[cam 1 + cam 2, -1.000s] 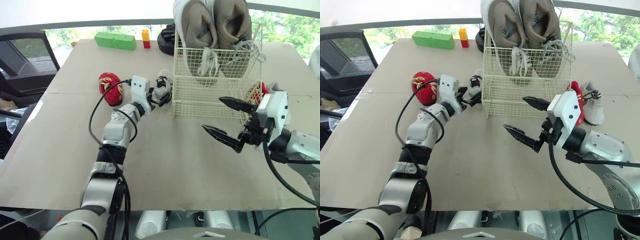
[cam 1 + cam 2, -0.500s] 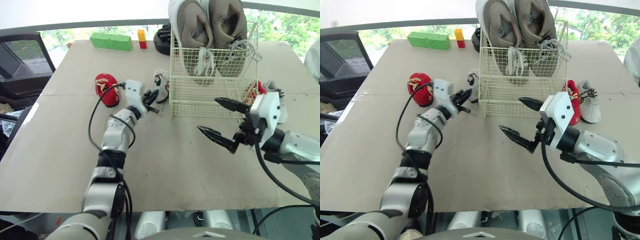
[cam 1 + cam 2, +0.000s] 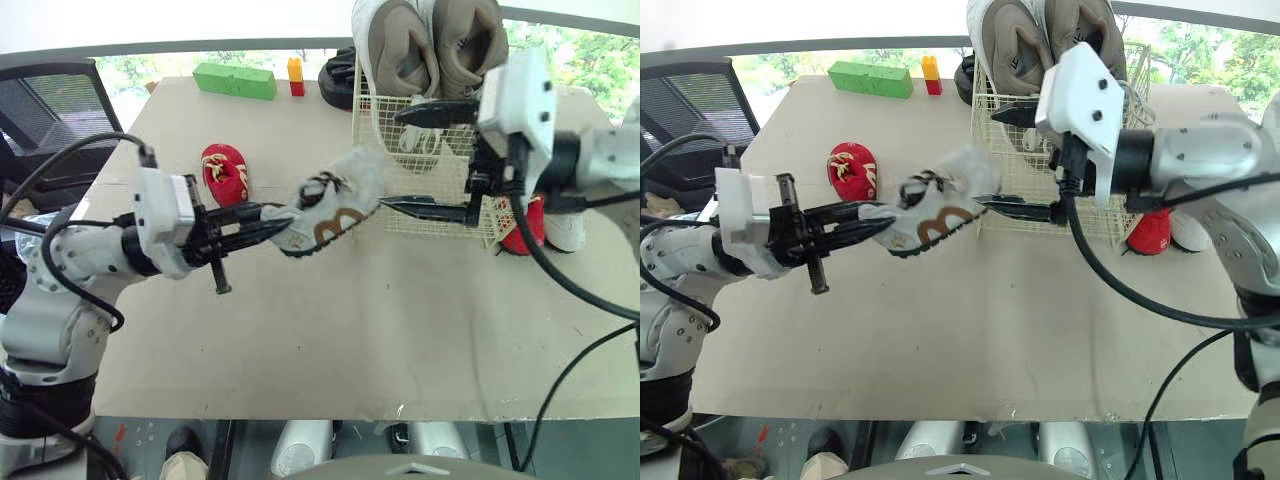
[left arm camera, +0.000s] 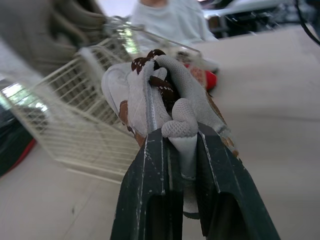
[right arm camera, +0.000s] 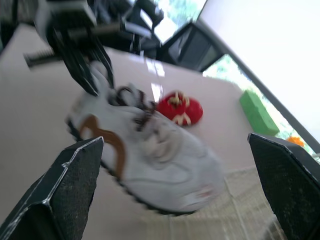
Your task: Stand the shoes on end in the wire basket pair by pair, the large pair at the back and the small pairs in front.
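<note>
My left gripper (image 3: 278,222) is shut on the heel of a small white shoe with brown trim (image 3: 332,205) and holds it in the air, left of and in front of the wire basket (image 3: 450,226). In the left wrist view both fingers (image 4: 150,190) clamp the shoe's heel tab (image 4: 181,125). My right gripper (image 3: 392,160) hangs open in front of the basket, one finger above the shoe's toe and one below, empty. The large grey-beige pair (image 3: 430,40) stands on end in the basket. One small red shoe (image 3: 224,170) lies on the table to the left.
Another red shoe (image 3: 520,225) and a small white shoe (image 3: 566,226) lie right of the basket. A green block (image 3: 234,80), an orange-and-red block (image 3: 295,75) and a dark object (image 3: 335,85) sit at the table's far edge. A person in a pale top (image 4: 170,20) is beyond the table.
My left gripper closed on the white shoe beside the basket and lifted it away toward the front left. My right gripper rose, still open, to the basket's front by the shoe's toe.
</note>
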You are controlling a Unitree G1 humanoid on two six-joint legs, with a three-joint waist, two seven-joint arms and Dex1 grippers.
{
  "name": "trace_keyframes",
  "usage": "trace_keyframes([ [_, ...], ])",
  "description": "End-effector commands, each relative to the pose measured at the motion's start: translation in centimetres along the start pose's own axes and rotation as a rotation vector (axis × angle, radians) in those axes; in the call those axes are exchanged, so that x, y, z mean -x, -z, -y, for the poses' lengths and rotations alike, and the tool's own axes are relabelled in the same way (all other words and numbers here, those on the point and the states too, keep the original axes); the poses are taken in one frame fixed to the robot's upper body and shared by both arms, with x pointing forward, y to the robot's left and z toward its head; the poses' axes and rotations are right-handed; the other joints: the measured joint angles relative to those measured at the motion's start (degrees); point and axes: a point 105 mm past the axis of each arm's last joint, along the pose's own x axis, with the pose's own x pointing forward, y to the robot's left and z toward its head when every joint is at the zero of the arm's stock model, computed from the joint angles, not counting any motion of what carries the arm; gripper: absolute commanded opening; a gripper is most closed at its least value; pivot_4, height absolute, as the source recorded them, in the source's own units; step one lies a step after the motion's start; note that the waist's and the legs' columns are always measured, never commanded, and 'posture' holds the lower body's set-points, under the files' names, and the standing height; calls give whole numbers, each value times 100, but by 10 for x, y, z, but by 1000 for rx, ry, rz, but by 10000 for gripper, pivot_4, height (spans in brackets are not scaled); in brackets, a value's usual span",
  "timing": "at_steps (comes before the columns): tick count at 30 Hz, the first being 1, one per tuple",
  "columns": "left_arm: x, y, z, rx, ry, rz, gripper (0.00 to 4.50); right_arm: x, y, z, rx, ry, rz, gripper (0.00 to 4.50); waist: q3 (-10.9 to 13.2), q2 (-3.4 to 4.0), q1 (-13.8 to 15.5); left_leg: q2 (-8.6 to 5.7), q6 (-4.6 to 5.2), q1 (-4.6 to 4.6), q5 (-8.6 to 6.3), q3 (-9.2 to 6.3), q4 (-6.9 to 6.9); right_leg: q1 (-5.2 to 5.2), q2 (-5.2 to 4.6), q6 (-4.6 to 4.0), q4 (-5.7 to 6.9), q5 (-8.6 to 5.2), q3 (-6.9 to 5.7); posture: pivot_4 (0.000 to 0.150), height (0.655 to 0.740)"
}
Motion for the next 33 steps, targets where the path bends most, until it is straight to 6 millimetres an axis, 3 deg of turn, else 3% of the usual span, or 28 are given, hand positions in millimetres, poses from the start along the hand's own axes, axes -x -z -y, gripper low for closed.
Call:
trace_keyframes([
  [1, -17, -8, 1, -185, 108, 13, 1172, -6, -3, 4, -61, -135, -104, 45000, 3, 5, -9, -1, 0, -1, 1, 6, -1, -6, 2, 0, 2, 2, 5, 1500, 7400],
  [6, -37, -14, 0, -398, 222, 74, 1172, -17, 25, -11, -70, -357, -299, 45000, 1, 2, -16, 7, -2, -9, 1, 12, -9, -14, 8, 1, -10, 2, -2, 1500, 7400],
  [9, -42, -18, -3, -486, 249, 105, 1172, -15, 49, -5, -46, -375, -397, 36814, 3, 2, -15, 6, -1, -17, 1, 19, -5, -19, 7, 2, -11, 3, -3, 1500, 7400],
  [12, -44, -21, -7, -561, 233, 131, 1172, -7, 58, -7, -45, -406, -431, 20969, 3, 3, -24, 6, -4, -18, 2, 24, -5, -27, 6, 3, -9, 3, -2, 1500, 7400],
  [14, -40, -24, -9, -523, 215, 152, 1172, -5, 59, -7, -64, -394, -422, 15176, 3, 2, -19, 6, -4, -18, 2, 23, -6, -28, 5, 3, -6, 3, -6, 1500, 7400],
  [17, -34, -23, -9, -346, 197, 163, 14898, -4, 57, -4, -126, -353, -381, 3475, 3, 2, -40, 8, 0, -17, 0, 24, -4, -28, 6, 4, -2, 3, -4, 1500, 7400],
  [18, -29, -22, -20, -117, 92, 190, 18269, -2, 53, -2, -181, -326, -346, 2000, 3, 2, -52, 8, 1, -17, 0, 23, -4, -28, 5, 4, -1, 3, -4, 1500, 7400],
  [19, -22, -18, -28, 103, 8, 209, 24525, -1, 50, -1, -237, -302, -314, 233, 3, 3, -56, 9, 8, -17, -5, 21, -3, -28, 5, 4, 1, 3, -4, 1500, 7400],
  [21, -6, -7, -37, 479, -133, 261, 31069, 2, 43, 0, -331, -261, -247, 0, 4, 2, -100, 10, 10, -17, -6, 18, -3, -30, 4, 5, 5, 2, -4, 1500, 7400],
  [22, 0, -2, -36, 573, -169, 265, 36447, 3, 40, 1, -374, -235, -219, 0, 4, 2, -130, 12, 11, -17, -6, 14, -2, -30, 3, 5, 13, 2, -5, 1500, 7400],
  [24, 5, 3, -17, 760, -169, 288, 42679, 5, 34, 3, -462, -179, -144, 0, 4, 2, -156, 12, 11, -15, -6, 12, -4, -34, 4, 6, 17, 2, -6, 1500, 7400],
  [28, -32, 0, 12, 920, -177, 388, 42679, -2, 14, 0, -568, -86, 71, 0, -6, -5, -81, 5, 2, -12, -3, 12, -7, -31, -9, 5, 17, 3, -10, 1500, 7400],
  [33, -68, -5, 10, 1003, -188, 504, 42679, -15, 15, -7, -632, 18, 149, 0, -9, -12, 26, -6, -15, -6, 8, 6, 4, -16, -15, 5, 22, 5, -17, 1500, 7400],
])
